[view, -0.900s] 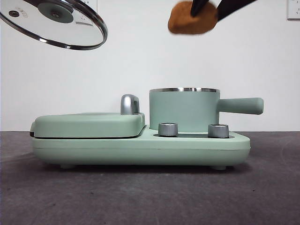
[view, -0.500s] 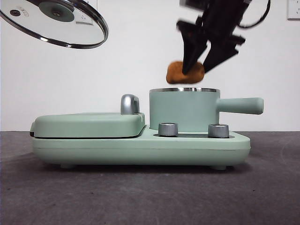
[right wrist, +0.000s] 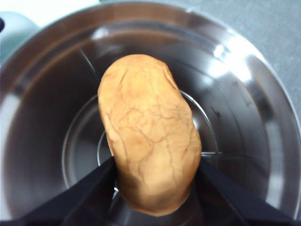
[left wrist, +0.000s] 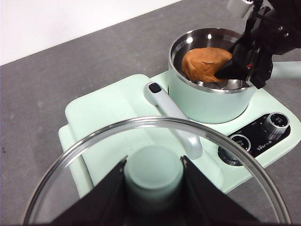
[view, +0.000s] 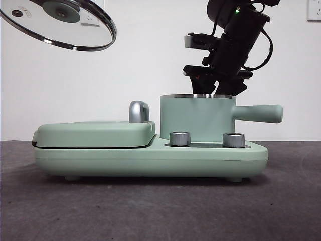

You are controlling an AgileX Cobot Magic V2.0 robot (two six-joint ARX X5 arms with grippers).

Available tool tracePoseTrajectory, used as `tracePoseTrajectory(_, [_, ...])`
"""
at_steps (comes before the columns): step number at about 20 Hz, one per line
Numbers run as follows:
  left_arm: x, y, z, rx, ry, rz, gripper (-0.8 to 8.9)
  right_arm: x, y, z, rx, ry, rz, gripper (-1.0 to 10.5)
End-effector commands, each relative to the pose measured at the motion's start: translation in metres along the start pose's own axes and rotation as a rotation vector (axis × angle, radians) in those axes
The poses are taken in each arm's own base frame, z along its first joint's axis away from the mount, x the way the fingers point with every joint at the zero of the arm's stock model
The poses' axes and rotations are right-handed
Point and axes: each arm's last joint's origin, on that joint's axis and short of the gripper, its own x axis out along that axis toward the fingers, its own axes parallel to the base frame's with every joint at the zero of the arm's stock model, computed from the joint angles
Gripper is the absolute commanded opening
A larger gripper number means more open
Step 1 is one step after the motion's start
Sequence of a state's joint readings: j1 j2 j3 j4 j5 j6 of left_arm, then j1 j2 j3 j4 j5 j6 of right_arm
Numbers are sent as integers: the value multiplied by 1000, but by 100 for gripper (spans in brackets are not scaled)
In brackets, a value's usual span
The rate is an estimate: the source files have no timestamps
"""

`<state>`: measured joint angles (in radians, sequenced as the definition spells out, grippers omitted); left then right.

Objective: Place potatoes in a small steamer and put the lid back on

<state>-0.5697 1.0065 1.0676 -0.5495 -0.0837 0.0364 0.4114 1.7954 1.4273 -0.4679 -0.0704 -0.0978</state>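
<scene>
One orange-brown potato (right wrist: 149, 150) hangs inside the steel bowl of the mint small steamer (view: 196, 118), just above its bottom. My right gripper (right wrist: 155, 165) is shut on the potato's lower end, its jaws dipped below the rim. The left wrist view shows that potato (left wrist: 205, 63) in the steamer (left wrist: 209, 101), with the right gripper (left wrist: 240, 61) at the rim. In the front view the potato is hidden behind the pot wall. My left gripper (left wrist: 154, 162) is shut on the mint knob of the glass lid (left wrist: 94, 155). It holds the lid (view: 60, 22) tilted, high up and left of the steamer.
The steamer stands on a mint base (view: 150, 160) with two steel knobs (view: 180, 138). Beside it on the base lies a flat lidded griddle (view: 95, 133) with a chrome handle (view: 139, 111). The pot's side handle (view: 258, 113) points away from the griddle.
My right gripper has come down with the potato from high above the steamer to inside its bowl. The lid in my left gripper has barely moved.
</scene>
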Motion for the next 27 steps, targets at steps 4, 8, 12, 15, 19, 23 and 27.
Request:
tracePoseTrajectory(4, [-3, -1, 7, -5, -42, 1, 14, 5, 2, 3, -22, 2, 12, 366])
tracePoseTrajectory(8, [-3, -1, 7, -5, -41, 0, 14, -28, 6, 14, -29, -71, 14, 366])
tracePoseTrajectory(12, [-3, -1, 7, -5, -41, 1, 14, -91, 18, 10, 1, -74, 76, 365])
tracePoseTrajectory(15, [-3, -1, 7, -5, -41, 1, 14, -122, 32, -11, -16, -161, 60, 361])
tracePoseTrajectory(19, [-3, -1, 7, -5, -42, 0, 14, -152, 51, -65, 19, -317, 75, 361])
tracePoseTrajectory(23, [-1, -1, 7, -5, -37, -1, 14, -167, 61, -103, 12, -367, 61, 361])
tracePoseTrajectory(27, [5, -2, 7, -4, -26, -22, 14, -180, 66, -137, 16, -391, 47, 361])
